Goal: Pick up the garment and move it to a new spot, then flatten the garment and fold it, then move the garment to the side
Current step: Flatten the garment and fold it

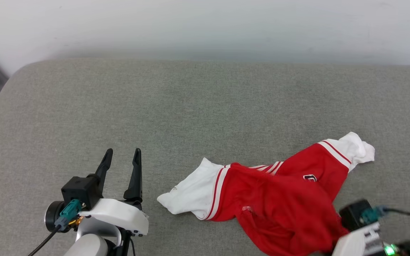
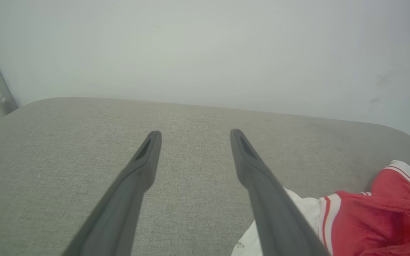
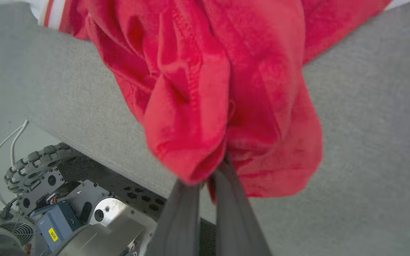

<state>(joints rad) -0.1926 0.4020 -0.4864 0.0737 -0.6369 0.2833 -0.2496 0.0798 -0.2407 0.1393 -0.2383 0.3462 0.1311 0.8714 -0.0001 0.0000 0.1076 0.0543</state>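
At the tips of the right gripper [image 3: 215,169], a bunched fold of the garment [image 1: 279,202] was pinched. The two dark fingers were pressed together on the red cloth, which bulged around them and hid their very ends. From this gripper the shirt lay crumpled over the grey cushion [image 1: 190,106]. One white sleeve was farther ahead of it, and the other white sleeve reached out toward the left gripper [image 1: 123,152]. That gripper had its fingers wide apart with nothing between them, over bare cushion. The nearer white sleeve lay close to its right side, a little apart from it in the head view. Behind the right gripper, past the cushion edge, the robot's wheeled base [image 3: 48,185] was visible.
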